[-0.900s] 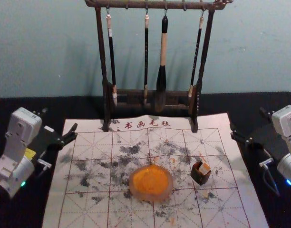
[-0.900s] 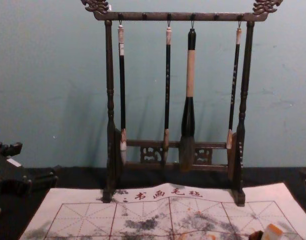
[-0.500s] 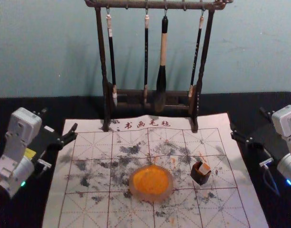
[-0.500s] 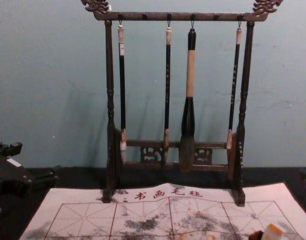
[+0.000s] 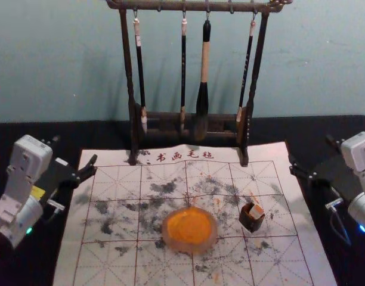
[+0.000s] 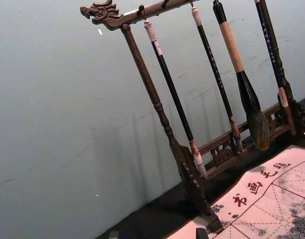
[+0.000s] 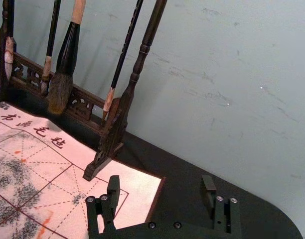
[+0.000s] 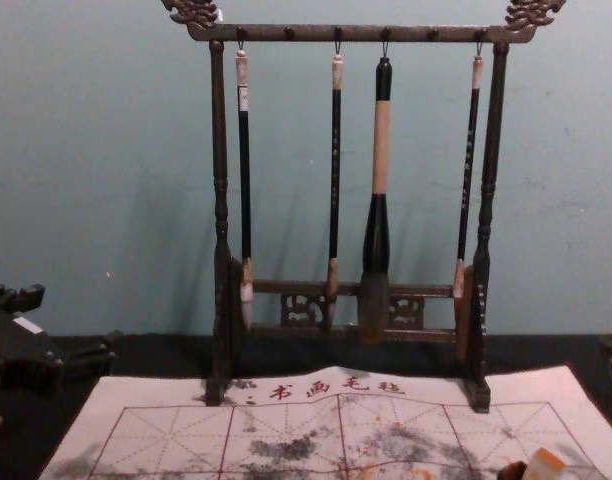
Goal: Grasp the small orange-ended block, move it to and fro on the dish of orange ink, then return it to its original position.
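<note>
Your right gripper point(image 5: 311, 150) and left gripper point(image 5: 75, 149) flanked the gridded calligraphy mat point(image 5: 114, 265), fingers apart. The orange-ended block point(image 5: 256, 211) sat in a small dark holder point(image 5: 250, 223), right of your orange ink dish point(image 5: 212, 238).

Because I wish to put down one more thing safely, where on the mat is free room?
Stained but unoccupied mat lies left of the ink dish, out to the mat's left edge, and between the dish and the brush stand. Crowded: right of the dish, where the small box holds the block.
</note>
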`<action>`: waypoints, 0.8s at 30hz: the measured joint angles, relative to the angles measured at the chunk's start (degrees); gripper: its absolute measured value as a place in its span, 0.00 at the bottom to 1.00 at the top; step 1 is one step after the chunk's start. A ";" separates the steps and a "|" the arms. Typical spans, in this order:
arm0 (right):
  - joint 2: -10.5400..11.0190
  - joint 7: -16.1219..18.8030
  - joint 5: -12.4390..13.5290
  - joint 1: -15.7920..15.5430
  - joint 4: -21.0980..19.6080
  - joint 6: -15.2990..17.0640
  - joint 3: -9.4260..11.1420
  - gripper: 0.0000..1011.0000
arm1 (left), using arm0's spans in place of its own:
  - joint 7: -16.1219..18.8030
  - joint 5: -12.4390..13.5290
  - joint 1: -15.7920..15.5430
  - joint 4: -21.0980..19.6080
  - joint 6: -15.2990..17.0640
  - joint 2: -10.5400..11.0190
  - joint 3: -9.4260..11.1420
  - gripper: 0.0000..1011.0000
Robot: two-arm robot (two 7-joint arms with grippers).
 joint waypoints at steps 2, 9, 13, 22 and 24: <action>0.00 0.00 0.00 0.00 0.00 0.00 0.00 0.99 | 0.00 0.00 0.00 0.00 0.00 0.00 0.00 0.99; 0.00 0.00 0.00 0.00 0.00 0.00 0.00 0.99 | 0.00 0.00 0.00 0.00 0.00 0.00 0.00 0.99; 0.00 0.00 0.00 0.00 0.00 0.00 0.00 0.99 | 0.00 0.00 0.00 0.00 0.00 0.00 0.00 0.99; 0.00 0.00 0.00 0.00 0.00 0.01 0.00 0.99 | 0.00 0.00 0.00 0.00 0.00 0.00 0.00 0.99; 0.00 0.00 0.00 0.00 0.00 0.00 0.00 0.99 | 0.00 0.00 0.00 0.00 0.00 0.00 0.00 0.99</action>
